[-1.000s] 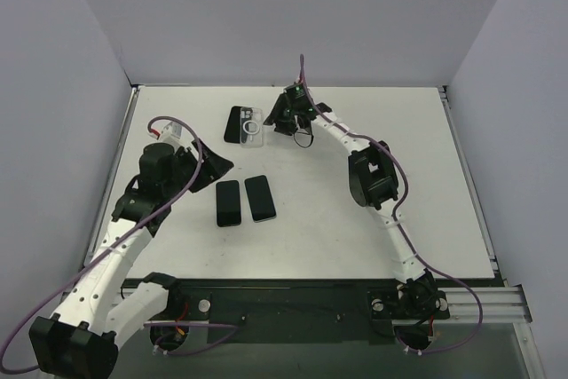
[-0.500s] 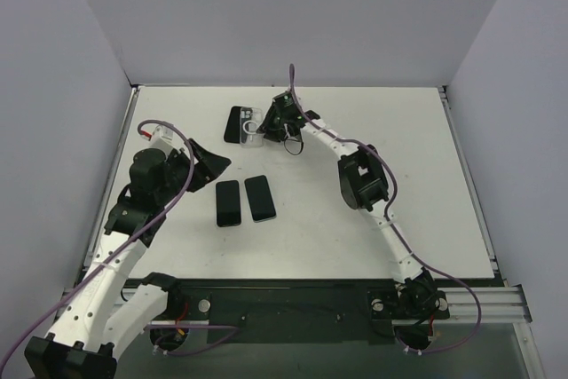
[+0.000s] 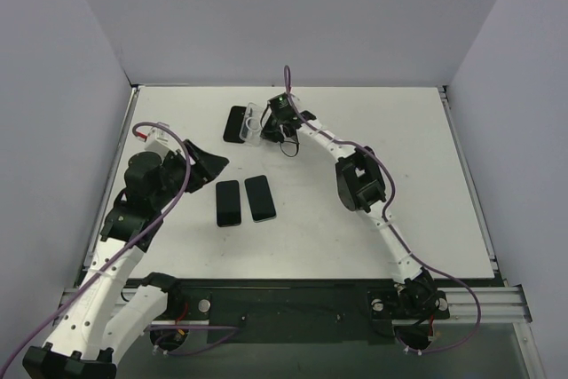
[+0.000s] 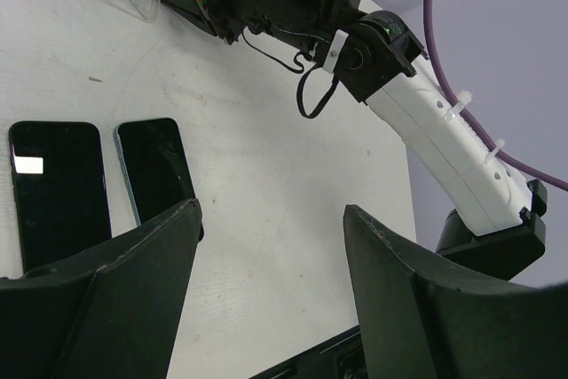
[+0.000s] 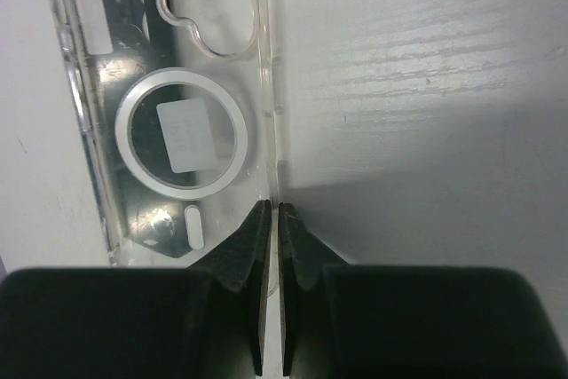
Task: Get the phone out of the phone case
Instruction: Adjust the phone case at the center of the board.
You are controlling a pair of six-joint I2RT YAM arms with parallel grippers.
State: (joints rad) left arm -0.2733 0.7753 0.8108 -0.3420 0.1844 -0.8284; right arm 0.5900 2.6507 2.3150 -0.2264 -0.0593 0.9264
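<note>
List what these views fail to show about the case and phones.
- Top view: whether the clear case is off the dark phone; their edge is too small.
- Left wrist view: both are cut off by the top edge; the left tool hides the near ends of the two loose phones.
- Right wrist view: dark shape behind the case, unidentifiable.

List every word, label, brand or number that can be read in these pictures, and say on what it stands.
No text can be read.
White sticker inside the ring of the clear phone case: any print is too blurred to read.
Dark phone and the phone beside it: blank screens, no writing.
</note>
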